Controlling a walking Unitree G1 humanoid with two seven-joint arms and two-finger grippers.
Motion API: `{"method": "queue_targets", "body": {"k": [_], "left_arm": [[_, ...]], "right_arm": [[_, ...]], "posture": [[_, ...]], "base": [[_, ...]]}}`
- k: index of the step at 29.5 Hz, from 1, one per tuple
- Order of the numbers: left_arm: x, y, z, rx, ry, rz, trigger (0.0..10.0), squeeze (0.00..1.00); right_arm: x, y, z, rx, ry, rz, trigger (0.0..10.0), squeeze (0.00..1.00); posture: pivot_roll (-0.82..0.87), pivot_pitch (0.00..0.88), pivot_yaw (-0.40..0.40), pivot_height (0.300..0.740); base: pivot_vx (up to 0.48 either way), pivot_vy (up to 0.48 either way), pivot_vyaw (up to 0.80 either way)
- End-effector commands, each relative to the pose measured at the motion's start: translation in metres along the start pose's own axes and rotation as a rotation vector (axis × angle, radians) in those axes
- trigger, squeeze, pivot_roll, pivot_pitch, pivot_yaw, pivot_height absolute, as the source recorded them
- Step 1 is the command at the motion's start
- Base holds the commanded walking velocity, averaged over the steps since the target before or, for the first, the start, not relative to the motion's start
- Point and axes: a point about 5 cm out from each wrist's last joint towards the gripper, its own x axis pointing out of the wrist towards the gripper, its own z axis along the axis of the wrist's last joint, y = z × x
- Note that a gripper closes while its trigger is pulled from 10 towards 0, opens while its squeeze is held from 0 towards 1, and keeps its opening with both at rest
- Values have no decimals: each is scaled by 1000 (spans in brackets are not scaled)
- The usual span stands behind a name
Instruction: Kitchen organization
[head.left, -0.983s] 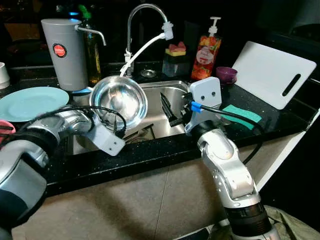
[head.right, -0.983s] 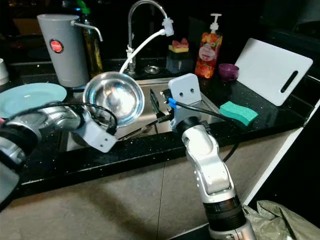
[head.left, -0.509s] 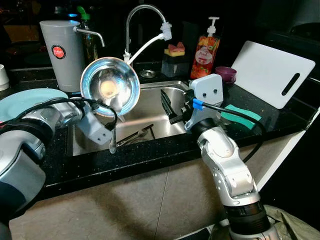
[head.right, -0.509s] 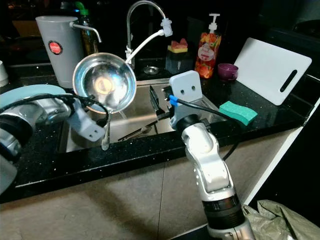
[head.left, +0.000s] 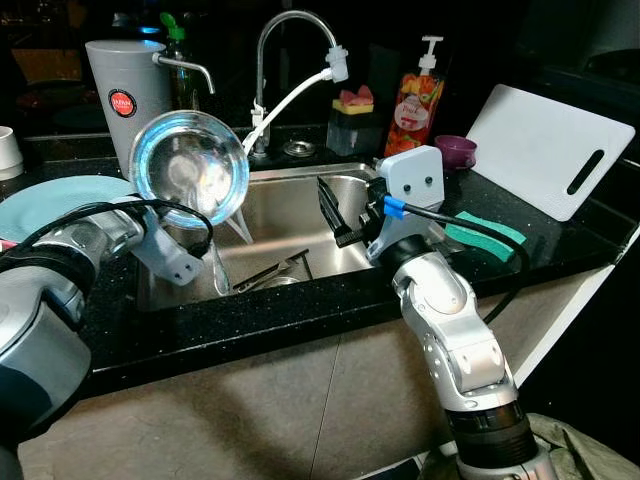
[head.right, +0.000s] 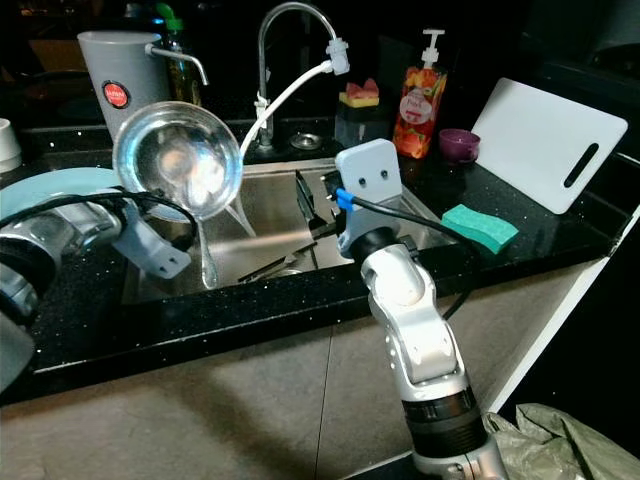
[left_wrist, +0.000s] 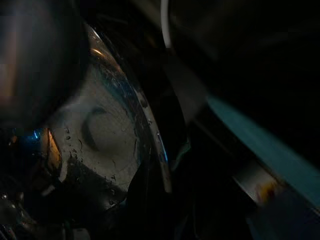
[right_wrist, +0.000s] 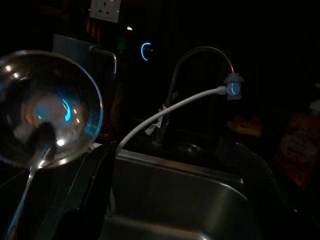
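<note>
The left gripper (head.left: 205, 225) has the steel bowl (head.left: 188, 179) pinched by its rim, tipped on edge over the left end of the sink (head.left: 290, 215), water running off it. Thin stainless, so light and stiff, but wet and slick; a rim pinch seems like the only real hold, and I'd expect it to swing if jerked. The right gripper (head.left: 335, 212) hangs over the sink middle, fingers apart I think, though it's dark there. Teal plate (head.left: 45, 205) sits on the counter just left of the bowl.
</note>
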Motion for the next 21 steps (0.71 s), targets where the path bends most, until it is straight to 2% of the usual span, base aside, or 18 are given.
{"method": "queue_targets", "body": {"k": [1,5,12,15,17,19,21], "left_arm": [[-3,-1,-14,-21,71,11,10000,0],[-4,-3,-19,-29,105,14,10000,0],[-3,-4,-14,-76,85,21,10000,0],[-1,0,-9,-210,60,28,10000,0],[-1,0,-9,-210,60,28,10000,0],[1,8,3,-511,-23,10,10000,0],[1,8,3,-511,-23,10,10000,0]], "right_arm": [[2,2,3,10,-19,12,10000,0],[2,3,3,13,-18,16,10000,0],[1,4,2,20,-17,17,10000,0],[1,4,2,23,-15,17,10000,0],[1,4,2,23,-15,17,10000,0],[1,4,2,24,-15,15,10000,0],[1,4,2,24,-15,15,10000,0]], "posture": [[102,65,-56,740],[102,65,-56,740],[104,63,-57,740],[104,63,-57,740],[104,63,-57,740],[103,72,-52,740],[103,72,-52,740]], "base": [[0,0,0],[0,0,0],[0,0,0],[0,0,0],[0,0,0],[0,0,0],[0,0,0]]}}
